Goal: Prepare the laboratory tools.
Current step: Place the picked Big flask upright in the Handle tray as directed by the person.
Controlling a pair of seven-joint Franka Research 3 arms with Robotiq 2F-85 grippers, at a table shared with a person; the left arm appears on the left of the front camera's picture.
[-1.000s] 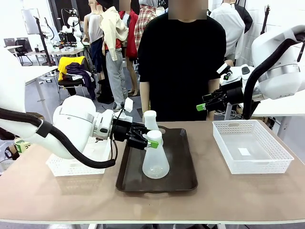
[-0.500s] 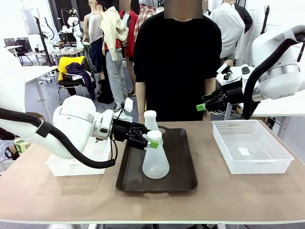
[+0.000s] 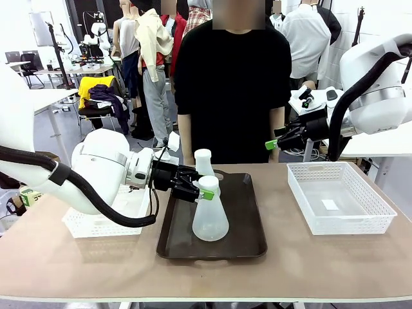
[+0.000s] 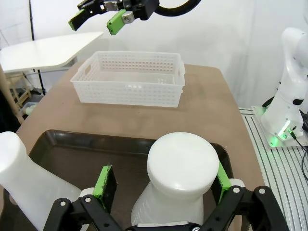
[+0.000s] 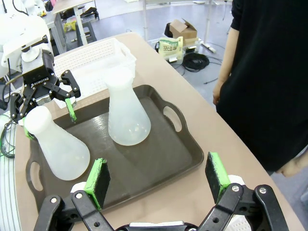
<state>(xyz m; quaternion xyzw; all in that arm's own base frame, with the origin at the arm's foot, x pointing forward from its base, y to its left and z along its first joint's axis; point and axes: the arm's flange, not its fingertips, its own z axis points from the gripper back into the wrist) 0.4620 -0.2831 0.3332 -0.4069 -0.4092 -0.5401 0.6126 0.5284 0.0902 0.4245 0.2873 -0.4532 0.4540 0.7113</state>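
The left gripper (image 4: 161,185) stands spread around the neck of the near upright conical flask (image 3: 210,215); right gripper (image 3: 275,141), also spread, hovers at 2 o'clock, farther away.

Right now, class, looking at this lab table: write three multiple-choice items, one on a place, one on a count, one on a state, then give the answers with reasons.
1. Where do the flasks stand?
A. In the right-hand basket
B. On the dark brown tray
C. On the bare table

2. How many flasks are there?
A. One
B. Two
C. Three

3. How is the left gripper set?
A. Open, pads either side of the near flask's neck
B. Shut on a basket rim
C. Shut, resting on the table

Answers:
1 B: both stand upright on the dark brown tray.
2 B: a near flask and a far flask.
3 A: the left gripper has a gap between each pad and the neck.
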